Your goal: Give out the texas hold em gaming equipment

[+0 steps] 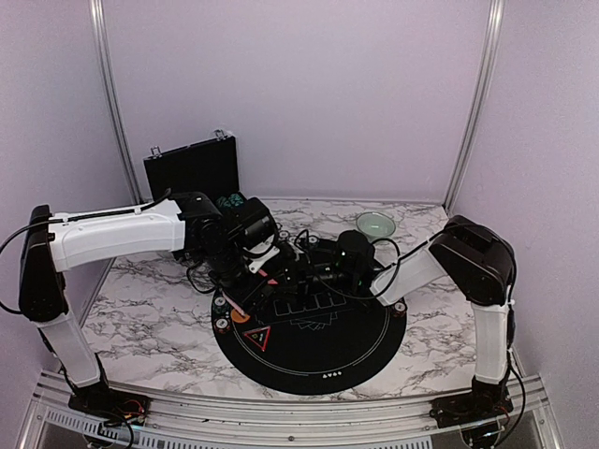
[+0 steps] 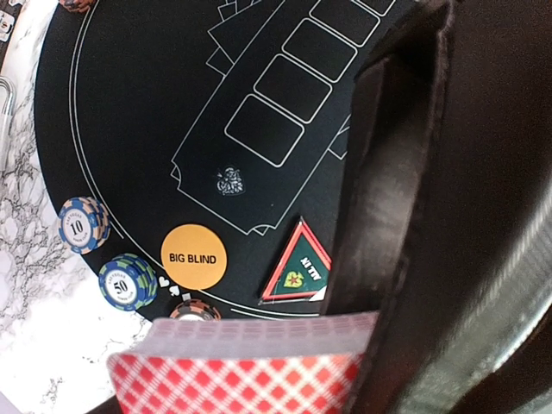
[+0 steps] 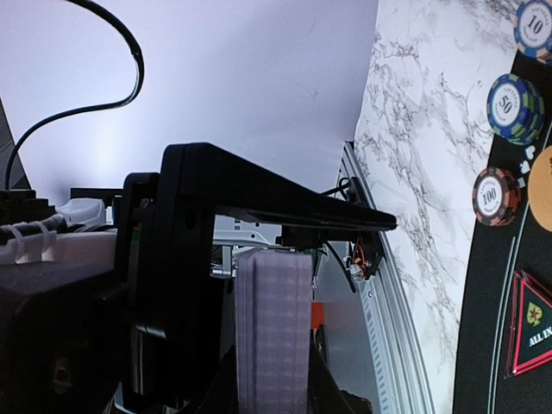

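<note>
Where the two arms meet low over the left part of the round black mat [image 2: 155,112], things crowd together. From above, the left gripper [image 1: 265,281] and the right gripper [image 3: 272,375] merge into one dark knot, with only a pinkish sliver showing between them. The right gripper is clamped on the deck of cards [image 2: 241,371], which stands edge-on between its fingers in its own camera. Of the left gripper only one dark finger [image 2: 388,216] shows, just beside the deck (the other is out of frame), so I cannot tell whether it grips or has let go.

The card backs are a red-and-white lattice, cut off at the bottom by the frame. Past the deck, along the mat's edge, the 100 chip stack [image 2: 195,309] is half hidden behind the cards. Next come the 50 chip stack [image 2: 126,282] and the 10 chip stack [image 2: 83,224], both blue with striped edges. Just inside them lie the orange BIG BLIND disc [image 2: 194,256] and a red-edged triangular ALL IN marker [image 2: 297,272], both flat.

Farthest back on the marble table [image 1: 150,309] are a pale green bowl [image 1: 375,224] and a black case [image 1: 192,166].
</note>
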`<state>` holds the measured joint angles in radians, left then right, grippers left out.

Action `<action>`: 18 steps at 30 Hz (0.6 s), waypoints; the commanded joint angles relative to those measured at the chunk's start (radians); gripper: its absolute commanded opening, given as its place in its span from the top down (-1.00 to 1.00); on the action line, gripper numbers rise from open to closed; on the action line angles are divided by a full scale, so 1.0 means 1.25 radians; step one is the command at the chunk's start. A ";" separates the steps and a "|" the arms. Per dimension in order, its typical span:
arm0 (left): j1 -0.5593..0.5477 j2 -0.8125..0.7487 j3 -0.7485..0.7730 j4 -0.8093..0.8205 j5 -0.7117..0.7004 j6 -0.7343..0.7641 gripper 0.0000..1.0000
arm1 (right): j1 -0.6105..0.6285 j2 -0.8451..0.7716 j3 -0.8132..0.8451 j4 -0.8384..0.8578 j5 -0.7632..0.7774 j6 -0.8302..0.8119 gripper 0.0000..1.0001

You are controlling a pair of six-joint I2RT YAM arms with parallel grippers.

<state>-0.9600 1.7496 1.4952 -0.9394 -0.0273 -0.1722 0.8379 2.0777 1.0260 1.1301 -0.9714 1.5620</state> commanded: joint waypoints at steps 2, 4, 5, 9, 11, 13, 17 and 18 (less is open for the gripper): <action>0.002 -0.041 -0.006 0.025 -0.033 -0.014 -0.60 | -0.003 -0.001 -0.014 0.016 -0.006 -0.009 1.00; 0.002 -0.043 -0.006 0.027 -0.033 -0.014 -0.68 | -0.004 -0.006 -0.015 -0.002 -0.005 -0.023 1.00; 0.002 -0.043 -0.006 0.028 -0.032 -0.014 -0.70 | -0.005 -0.008 -0.015 -0.010 -0.004 -0.029 1.00; 0.002 -0.046 -0.009 0.032 -0.042 -0.015 -0.72 | -0.006 -0.016 -0.016 -0.027 -0.002 -0.041 1.00; 0.002 -0.046 -0.009 0.034 -0.036 -0.013 -0.72 | -0.006 -0.016 -0.018 -0.026 0.000 -0.036 1.00; 0.002 -0.045 -0.012 0.035 -0.034 -0.011 -0.71 | -0.005 -0.016 -0.019 -0.013 0.001 -0.026 1.00; 0.002 -0.043 -0.022 0.035 -0.010 0.000 -0.70 | -0.006 -0.019 -0.018 -0.012 0.004 -0.022 1.00; 0.002 -0.042 -0.025 0.034 0.000 0.006 -0.72 | -0.007 -0.019 -0.018 -0.012 0.004 -0.022 1.00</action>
<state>-0.9615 1.7325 1.4815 -0.9062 -0.0410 -0.1772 0.8326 2.0777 1.0031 1.0973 -0.9539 1.5372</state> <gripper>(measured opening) 0.848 0.149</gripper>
